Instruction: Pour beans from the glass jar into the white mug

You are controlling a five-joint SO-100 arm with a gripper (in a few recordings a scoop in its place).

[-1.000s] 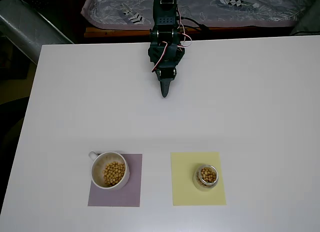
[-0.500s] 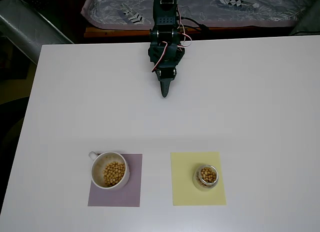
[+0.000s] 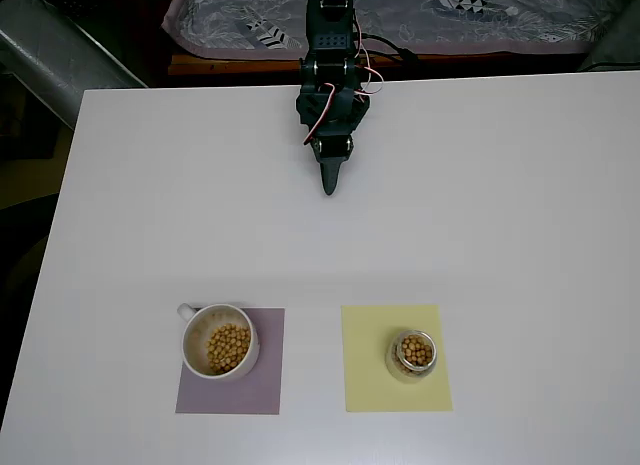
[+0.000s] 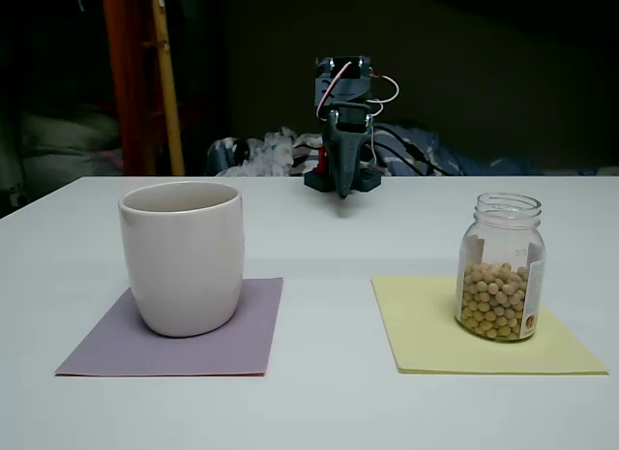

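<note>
Waiting folded at the far edge of the white tabletop (image 3: pixel 500 205), the dark arm's gripper (image 3: pixel 329 185) points down with its jaws apparently pressed together and nothing between them.

The glass jar (image 4: pixel 500 267) stands upright on a yellow mat (image 3: pixel 394 358), well apart from the gripper, roughly half full of beans (image 4: pixel 495 302); the white mug (image 4: pixel 182 256) sits beside it on a purple mat (image 3: pixel 232 385) and, seen from overhead, already has beans in it. Judging by this, the reach for the jar has yet to begin; the next move calls for a long approach and a firm sideways grasp on slick glass. Behind, patterned cloth (image 3: pixel 400 10) lies in a dim room.
</note>
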